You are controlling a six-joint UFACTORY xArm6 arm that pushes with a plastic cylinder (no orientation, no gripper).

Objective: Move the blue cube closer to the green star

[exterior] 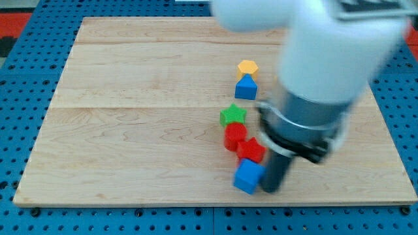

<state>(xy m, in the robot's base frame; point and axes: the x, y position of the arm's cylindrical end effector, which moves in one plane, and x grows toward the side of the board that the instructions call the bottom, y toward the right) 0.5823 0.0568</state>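
The blue cube (pixel 248 176) lies near the bottom edge of the wooden board, right of centre. My tip (pixel 270 188) touches or nearly touches the cube's right side. The green star (pixel 232 116) lies above the cube, with two red blocks (pixel 234 136) (pixel 251 151) between them in a slanted line. The upper red block touches the star, and the lower one sits just above the cube. The bulky white and grey arm body (pixel 313 78) hangs over the board's right part and hides what is under it.
A yellow hexagon block (pixel 247 66) and a blue block with a peaked top (pixel 245 87) sit together above the star. The wooden board (pixel 130 111) rests on a blue pegboard surface (pixel 19 85).
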